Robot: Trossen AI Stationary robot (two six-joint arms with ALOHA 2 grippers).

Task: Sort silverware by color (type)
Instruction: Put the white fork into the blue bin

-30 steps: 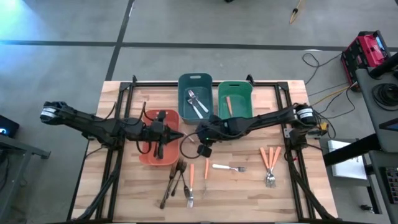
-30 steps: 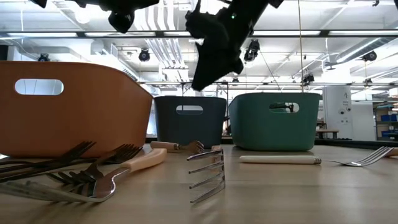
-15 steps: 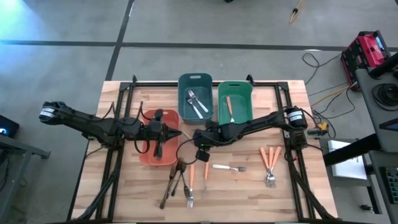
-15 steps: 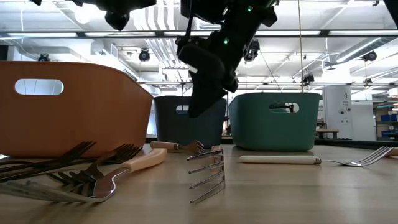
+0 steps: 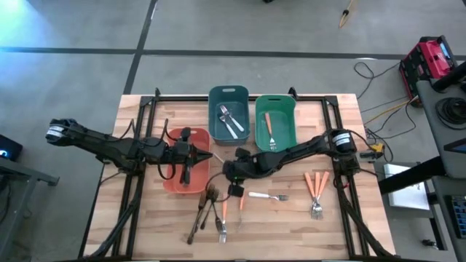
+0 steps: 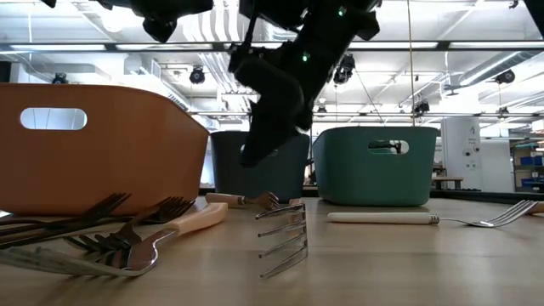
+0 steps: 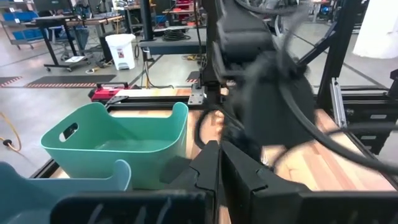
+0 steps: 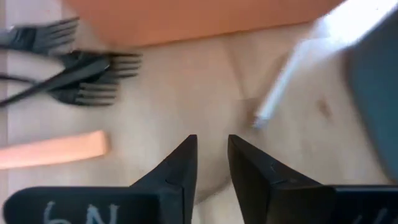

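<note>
While blur hides nearby forks, the right tool hangs slightly parted, holding nothing.

Grey concrete floor, red toolbox, ceiling lights.

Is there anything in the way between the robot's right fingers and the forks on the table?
Nothing visible is. The right gripper hangs over bare wood, empty. The orange-handled fork and the dark forks lie open beside it, near the salmon bin.

Two dark jointed arms

Black cabling is seen along both; white lettering is marked on the right gripper.
</note>
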